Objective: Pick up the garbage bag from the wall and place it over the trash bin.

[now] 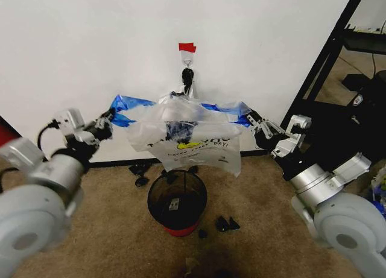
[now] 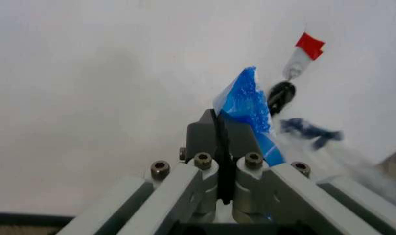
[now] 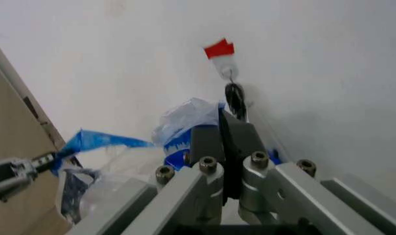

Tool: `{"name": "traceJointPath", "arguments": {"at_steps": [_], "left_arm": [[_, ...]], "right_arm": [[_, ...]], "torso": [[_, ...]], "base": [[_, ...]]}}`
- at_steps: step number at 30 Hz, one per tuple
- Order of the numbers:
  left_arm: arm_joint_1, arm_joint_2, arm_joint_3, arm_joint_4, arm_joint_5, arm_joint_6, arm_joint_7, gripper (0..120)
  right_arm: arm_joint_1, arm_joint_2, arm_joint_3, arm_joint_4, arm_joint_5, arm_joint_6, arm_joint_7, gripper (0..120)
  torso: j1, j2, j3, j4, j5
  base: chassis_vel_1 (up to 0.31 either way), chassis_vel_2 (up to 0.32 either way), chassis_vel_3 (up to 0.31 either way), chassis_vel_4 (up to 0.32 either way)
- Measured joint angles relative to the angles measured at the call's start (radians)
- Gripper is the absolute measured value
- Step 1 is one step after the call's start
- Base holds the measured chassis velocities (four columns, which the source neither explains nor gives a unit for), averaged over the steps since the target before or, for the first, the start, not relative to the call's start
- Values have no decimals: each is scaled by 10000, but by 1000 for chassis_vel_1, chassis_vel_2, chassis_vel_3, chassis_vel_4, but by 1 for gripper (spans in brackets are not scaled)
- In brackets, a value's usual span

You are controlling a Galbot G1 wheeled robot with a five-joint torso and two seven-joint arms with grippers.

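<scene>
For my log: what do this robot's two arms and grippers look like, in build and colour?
Both arms are silver-grey metal with large rounded white joint housings. The left gripper and right gripper are dark, on light grey wrist blocks. A black cable loops at the left wrist. The wrist views show grey angled finger links with round bolt heads and dark fingers.

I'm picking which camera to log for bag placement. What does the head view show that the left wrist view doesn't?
Head view alone: the trash bin on the carpet under the stretched garbage bag, and the right end effector shut on the bag's blue handle. Left wrist view alone: a close look at the left end effector clamping the blue handle. Both: the wall, red tape and hook.
</scene>
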Motion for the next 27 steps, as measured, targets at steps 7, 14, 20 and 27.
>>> {"name": "traceJointPath", "arguments": {"at_steps": [7,14,20,27], "left_arm": [[-710,1087,-697,4,-3089,730,-994,0],[-786,1503,-952,4,-5123,987,-1731,0],[-512,887,322,16,-3512,1058,-1682,0],[-346,267,2476,21,-504,692,-898,0]], "right_arm": [[-331,-299,285,366,1702,-627,956,0],[-569,-574,798,428,2771,-957,1592,0],[-1003,-124,310,367,2114,-883,1487,0],[-654,1099,-952,-590,1168,-551,1044,0]], "torso": [[0,0,0,0,1],[0,0,0,0,1],[0,0,-1,-2,-3],[-1,0,-1,-1,-3]], "base": [[0,0,0,0],[0,0,0,0],[0,0,0,0],[0,0,0,0]]}}
